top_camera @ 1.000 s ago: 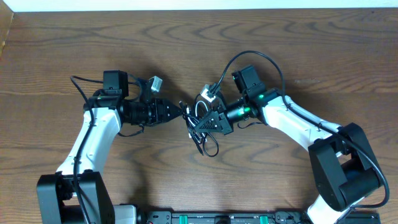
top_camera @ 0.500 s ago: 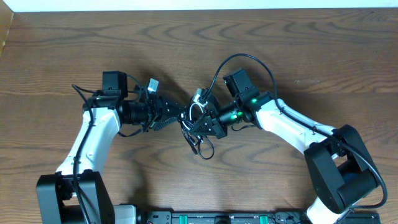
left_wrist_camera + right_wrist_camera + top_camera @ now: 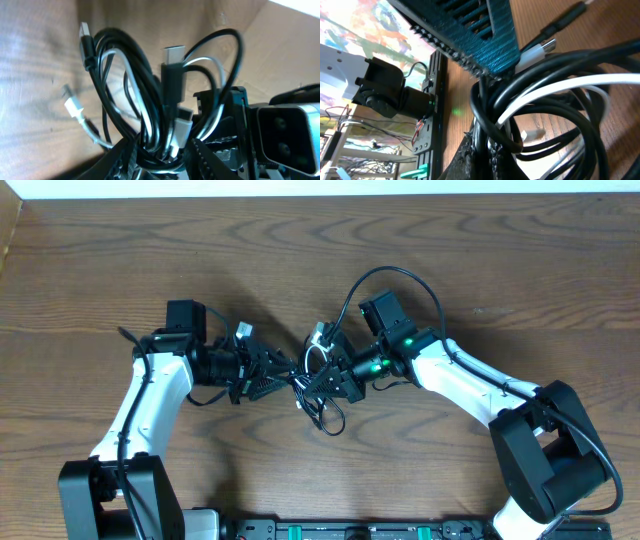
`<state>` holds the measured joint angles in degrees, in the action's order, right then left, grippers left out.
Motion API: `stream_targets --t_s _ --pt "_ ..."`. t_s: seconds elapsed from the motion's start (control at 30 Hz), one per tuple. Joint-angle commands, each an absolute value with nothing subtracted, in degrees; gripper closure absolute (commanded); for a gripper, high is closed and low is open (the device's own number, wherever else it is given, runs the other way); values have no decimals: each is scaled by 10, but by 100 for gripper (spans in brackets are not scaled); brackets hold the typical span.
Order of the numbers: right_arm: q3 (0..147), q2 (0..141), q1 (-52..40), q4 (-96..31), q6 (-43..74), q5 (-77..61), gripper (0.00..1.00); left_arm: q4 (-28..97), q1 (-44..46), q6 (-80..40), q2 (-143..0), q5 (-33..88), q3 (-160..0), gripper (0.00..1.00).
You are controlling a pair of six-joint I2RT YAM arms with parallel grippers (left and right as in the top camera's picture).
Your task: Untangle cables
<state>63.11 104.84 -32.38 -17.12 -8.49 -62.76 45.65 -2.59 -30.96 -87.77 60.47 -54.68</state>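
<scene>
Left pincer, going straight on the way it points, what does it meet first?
The cables, lying between the left pincer's fingertips; the right pincer sits just beyond, though depth is unclear.

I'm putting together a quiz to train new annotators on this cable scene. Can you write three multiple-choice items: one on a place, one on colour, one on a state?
1. Where are the cables?
A. At the far left corner.
B. In the middle of the table, between the left gripper and the right gripper.
C. Hanging off the near edge.

2. What colours are the cables?
A. Red and blue.
B. All yellow.
C. Black and white.

3. How is the right gripper?
A. Shut on the cables.
B. Wide open over bare wood.
C. Out of every view.

Answers:
1. B: the overhead view shows the bundle between the tips of both grippers.
2. C: both wrist views show black cables and a white one.
3. A: the right wrist view shows the cables clamped in its jaws.
</scene>
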Motion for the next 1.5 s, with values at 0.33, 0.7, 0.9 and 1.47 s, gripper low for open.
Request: stream_targets --t_s 0.33,0.7,0.9,1.47 --pt "630 1033 -327 -166 -100 -624 99 476 -24 -401 -880 626 -546 65" --pt "630 1033 -327 -164 -100 -605 99 488 -24 -447 -880 626 -546 65" --pt "630 1033 -327 -157 -99 -598 99 488 -24 -447 -880 611 -546 65" --pt "630 1033 -346 -156 -99 -606 99 488 -24 -519 -880 573 -546 65"
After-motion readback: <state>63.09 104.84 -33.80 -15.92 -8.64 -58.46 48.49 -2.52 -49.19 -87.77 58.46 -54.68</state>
